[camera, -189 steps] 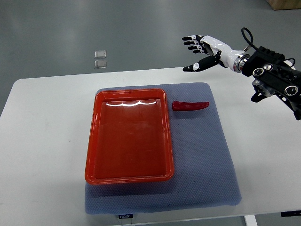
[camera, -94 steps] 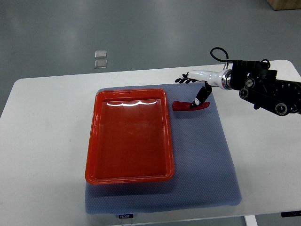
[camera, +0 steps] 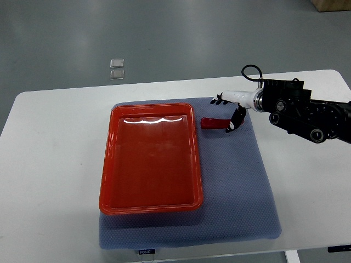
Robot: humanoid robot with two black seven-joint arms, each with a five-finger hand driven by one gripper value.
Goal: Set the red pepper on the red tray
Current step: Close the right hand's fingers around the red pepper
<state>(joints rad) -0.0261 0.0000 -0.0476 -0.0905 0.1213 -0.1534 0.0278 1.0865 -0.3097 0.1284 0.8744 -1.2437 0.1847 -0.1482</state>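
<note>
The red pepper (camera: 211,124) lies on the blue-grey mat (camera: 241,181), just right of the red tray's (camera: 108,164) far right corner. The tray holds nothing. My right hand (camera: 225,113) comes in from the right and hovers low over the pepper's right end. Its fingers (camera: 218,99) stretch out past the pepper's far side, still spread. The black thumb (camera: 236,118) hangs down over the pepper's right tip and hides it. The pepper rests flat on the mat. My left arm does not show.
The mat lies on a white table (camera: 49,164) and the tray takes up its left half. Two small clear squares (camera: 116,68) lie on the floor beyond the table's far edge. The right forearm (camera: 307,109) spans the table's far right corner.
Over the last second my right hand dropped from above the table's far edge to the pepper. Since half a second ago its thumb has moved nearer the front, over the pepper's right tip. The pepper has not moved.
</note>
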